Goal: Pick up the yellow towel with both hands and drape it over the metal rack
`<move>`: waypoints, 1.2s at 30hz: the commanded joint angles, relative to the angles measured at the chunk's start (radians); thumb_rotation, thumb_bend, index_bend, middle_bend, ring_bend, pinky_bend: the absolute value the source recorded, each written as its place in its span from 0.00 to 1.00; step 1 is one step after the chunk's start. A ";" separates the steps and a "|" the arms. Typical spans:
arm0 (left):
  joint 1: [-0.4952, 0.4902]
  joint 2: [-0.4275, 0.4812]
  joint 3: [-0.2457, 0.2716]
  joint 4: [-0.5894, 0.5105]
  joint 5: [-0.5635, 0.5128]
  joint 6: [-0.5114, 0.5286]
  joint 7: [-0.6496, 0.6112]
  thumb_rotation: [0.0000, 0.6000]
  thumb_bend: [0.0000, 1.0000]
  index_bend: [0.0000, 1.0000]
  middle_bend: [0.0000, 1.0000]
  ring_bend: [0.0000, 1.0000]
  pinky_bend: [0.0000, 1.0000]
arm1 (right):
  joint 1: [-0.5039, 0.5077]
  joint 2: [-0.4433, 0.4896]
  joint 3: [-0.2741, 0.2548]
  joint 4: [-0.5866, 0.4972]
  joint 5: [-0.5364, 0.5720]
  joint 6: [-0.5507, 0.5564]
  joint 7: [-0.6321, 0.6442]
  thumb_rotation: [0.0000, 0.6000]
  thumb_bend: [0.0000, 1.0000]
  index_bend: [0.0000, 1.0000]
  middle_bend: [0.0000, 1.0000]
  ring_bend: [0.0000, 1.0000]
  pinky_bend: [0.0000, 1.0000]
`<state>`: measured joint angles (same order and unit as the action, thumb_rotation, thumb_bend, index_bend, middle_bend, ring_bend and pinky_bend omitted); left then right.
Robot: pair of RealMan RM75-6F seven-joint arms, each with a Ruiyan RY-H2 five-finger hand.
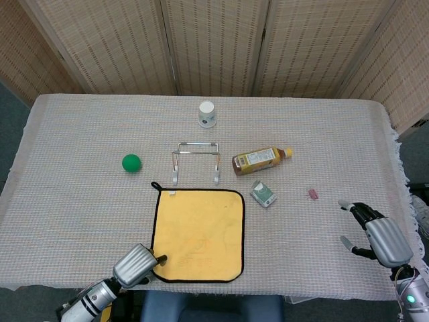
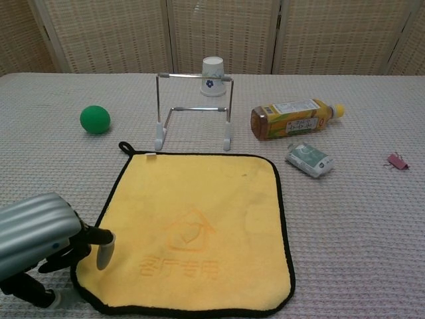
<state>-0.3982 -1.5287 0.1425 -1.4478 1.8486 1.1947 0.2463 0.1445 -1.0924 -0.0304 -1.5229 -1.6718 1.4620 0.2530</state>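
The yellow towel (image 1: 201,228) (image 2: 199,212) with a black border lies flat on the table, just in front of the metal rack (image 1: 196,159) (image 2: 194,109), which stands upright. My left hand (image 1: 137,265) (image 2: 40,242) is at the towel's near left corner, its fingertips (image 2: 103,251) reaching over the border and touching the cloth; no grip shows. My right hand (image 1: 379,238) hovers far to the right near the table's edge, fingers spread and empty, well away from the towel. It appears only in the head view.
A green ball (image 1: 131,162) (image 2: 95,119) lies left of the rack. A white cup (image 1: 207,114) (image 2: 213,76) stands upside down behind it. A tea bottle (image 1: 260,159) (image 2: 292,118) lies on its side, with a small packet (image 1: 263,194) (image 2: 309,160) and a pink clip (image 1: 312,194) (image 2: 398,161) to the right.
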 commanded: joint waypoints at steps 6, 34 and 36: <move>-0.001 -0.018 0.001 0.019 -0.003 0.013 -0.004 1.00 0.43 0.61 0.94 0.79 0.93 | 0.001 0.002 -0.005 -0.003 -0.016 0.006 0.000 1.00 0.30 0.15 0.28 0.26 0.37; -0.002 -0.031 0.012 0.005 -0.016 0.041 0.004 1.00 0.47 0.65 0.94 0.79 0.93 | 0.293 -0.217 -0.062 -0.083 -0.250 -0.351 -0.141 1.00 0.21 0.38 0.85 0.98 1.00; 0.000 -0.031 0.014 0.005 -0.015 0.044 0.006 1.00 0.47 0.65 0.94 0.79 0.93 | 0.318 -0.239 -0.059 -0.081 -0.241 -0.392 -0.153 1.00 0.21 0.38 0.86 0.99 1.00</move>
<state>-0.3985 -1.5598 0.1561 -1.4427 1.8339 1.2385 0.2518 0.4323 -1.3022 -0.0924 -1.6037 -1.9232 1.1079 0.1140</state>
